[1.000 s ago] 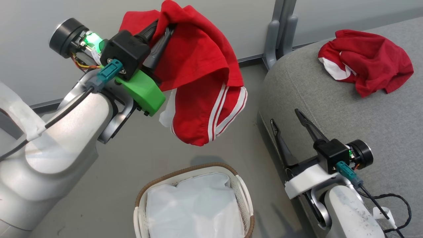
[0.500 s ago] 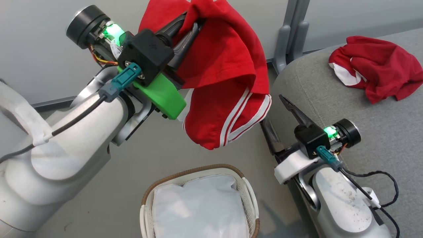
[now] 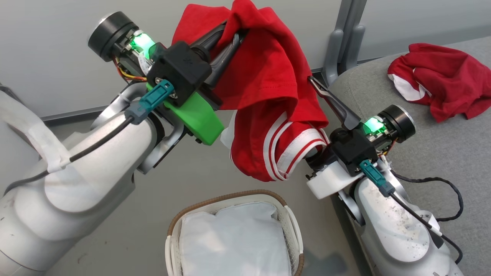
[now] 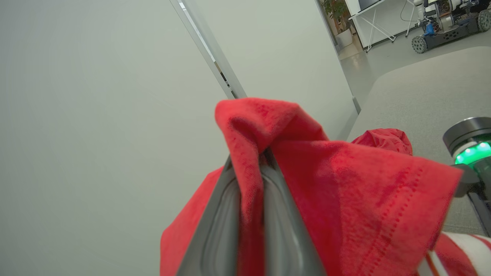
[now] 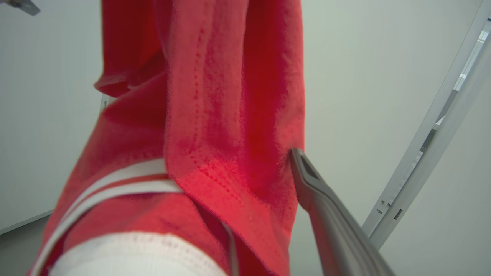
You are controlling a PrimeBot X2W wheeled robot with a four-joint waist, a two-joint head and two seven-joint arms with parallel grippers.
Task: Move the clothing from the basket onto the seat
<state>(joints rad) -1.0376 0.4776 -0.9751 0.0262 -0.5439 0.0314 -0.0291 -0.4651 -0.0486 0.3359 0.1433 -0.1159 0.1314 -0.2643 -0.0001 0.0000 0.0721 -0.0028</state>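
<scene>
The basket (image 3: 230, 197) is standing nearest, on the floor (image 3: 191, 180), with its white liner (image 3: 234, 241) showing inside. Above it, the left gripper (image 3: 232, 34) is pinching a fold of the red white-striped garment (image 3: 268, 99) between closed jaws, and the cloth is hanging clear of the basket. The right gripper (image 3: 298, 95) is holding its jaws wide at the garment's striped hem. One of its fingers is hidden by fabric, so contact cannot be confirmed. Beyond, a second crumpled red garment (image 3: 445, 88) is lying on the grey seat (image 3: 452, 153).
</scene>
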